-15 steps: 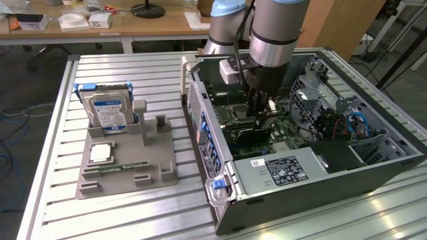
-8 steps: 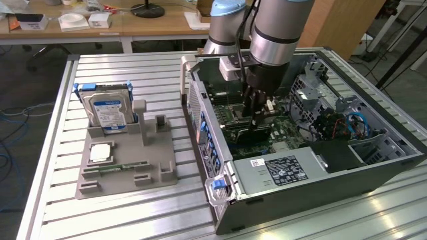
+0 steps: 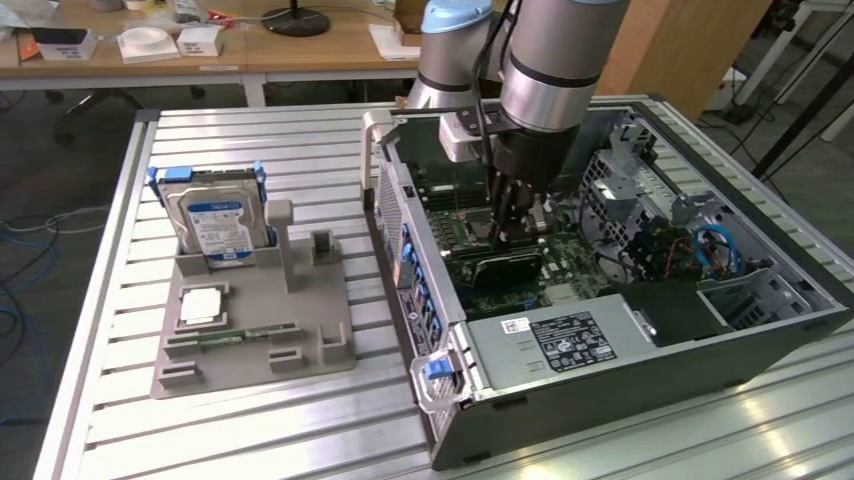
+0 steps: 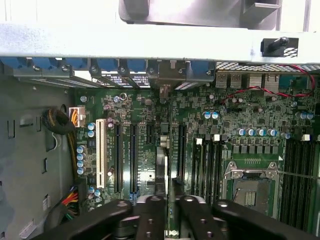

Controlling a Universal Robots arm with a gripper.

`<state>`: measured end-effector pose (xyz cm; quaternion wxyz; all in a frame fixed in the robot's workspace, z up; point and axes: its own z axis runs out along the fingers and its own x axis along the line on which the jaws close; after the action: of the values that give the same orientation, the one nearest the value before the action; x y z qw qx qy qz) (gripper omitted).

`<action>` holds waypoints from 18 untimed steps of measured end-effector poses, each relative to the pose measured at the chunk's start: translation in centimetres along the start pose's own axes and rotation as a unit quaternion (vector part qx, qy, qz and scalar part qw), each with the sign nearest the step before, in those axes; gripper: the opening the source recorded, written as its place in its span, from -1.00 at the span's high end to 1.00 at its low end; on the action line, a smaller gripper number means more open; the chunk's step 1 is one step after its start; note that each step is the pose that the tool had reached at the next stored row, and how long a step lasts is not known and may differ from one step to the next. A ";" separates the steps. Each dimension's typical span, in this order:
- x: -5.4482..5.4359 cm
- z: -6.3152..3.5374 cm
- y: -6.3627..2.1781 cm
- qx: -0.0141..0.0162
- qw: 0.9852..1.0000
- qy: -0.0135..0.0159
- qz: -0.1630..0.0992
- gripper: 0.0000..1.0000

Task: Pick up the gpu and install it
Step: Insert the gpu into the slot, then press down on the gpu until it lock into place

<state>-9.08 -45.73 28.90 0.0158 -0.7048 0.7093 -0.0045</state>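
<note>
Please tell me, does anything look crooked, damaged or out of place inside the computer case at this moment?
Nothing stands out. The gpu stands edge-on, upright over the motherboard, in line with the slots, with the gripper right above it inside the open computer case. No loose or bent part is visible.

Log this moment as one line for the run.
hand: closing on gpu | gpu: edge-on, standing over motherboard slots | location: inside open PC case | hard drive: in holder
</note>
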 end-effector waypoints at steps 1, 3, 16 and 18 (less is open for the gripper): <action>0.0 0.00 0.00 0.000 1.000 0.000 0.000 0.73; 0.0 0.00 0.00 0.000 1.000 0.000 0.000 0.73; 0.0 0.00 0.00 0.000 1.000 0.000 0.000 0.79; 0.0 0.00 -0.02 0.000 1.000 0.000 0.000 0.79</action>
<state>-9.06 -45.73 28.90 0.0157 -0.7048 0.7092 -0.0045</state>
